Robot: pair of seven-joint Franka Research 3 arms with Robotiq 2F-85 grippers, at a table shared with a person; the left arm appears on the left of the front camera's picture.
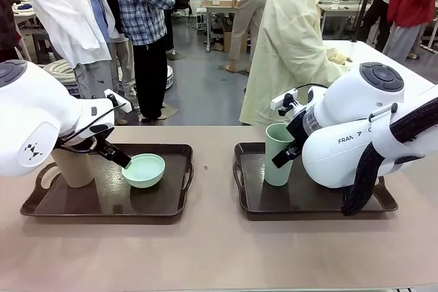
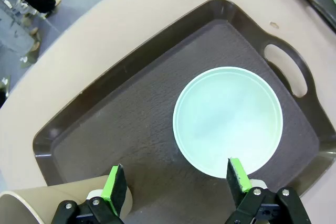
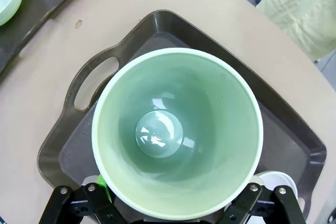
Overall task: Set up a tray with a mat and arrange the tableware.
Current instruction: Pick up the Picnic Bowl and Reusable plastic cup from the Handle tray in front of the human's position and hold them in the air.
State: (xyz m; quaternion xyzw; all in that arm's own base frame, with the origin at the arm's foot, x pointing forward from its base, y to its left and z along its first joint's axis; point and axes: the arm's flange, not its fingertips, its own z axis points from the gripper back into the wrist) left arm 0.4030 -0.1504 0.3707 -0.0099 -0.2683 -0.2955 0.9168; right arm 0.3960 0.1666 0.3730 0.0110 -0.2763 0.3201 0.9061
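1. Both brown trays sit on the counter (image 1: 219,251). The left tray (image 1: 181,189) has a dark textured mat (image 2: 115,129) lining its floor. The right tray (image 1: 308,211) seems to be lined the same way, though less clearly.
2. The tableware is already shared out. The tan cup (image 1: 72,165) and mint green bowl (image 1: 144,169) are on the left tray, and the pale green cup (image 1: 277,158) stands upright on the right tray. A sliver of white rim (image 3: 278,182) beside that cup is probably the greyish white bowl.
3. I judge the task to be nearly finished, with only final positioning of the pieces possibly left.
4. The left pincer (image 2: 177,179) has its jaws spread wide and holds nothing.
5. The mint green bowl lies just ahead of the left pincer. Its near rim is under one fingertip, but I cannot tell whether they touch.
6. The tan cup stands just beside the left pincer's other finger, outside the gap.
7. The right pincer (image 1: 286,154) is also spread as wide as it goes.
8. The pale green cup stands between the right pincer's fingers, and its rim hides their pads. The cup's base rests on the tray, and I see no squeeze on its wall.
9. The white rim lies close beside one of the right pincer's fingers, on the outer side.
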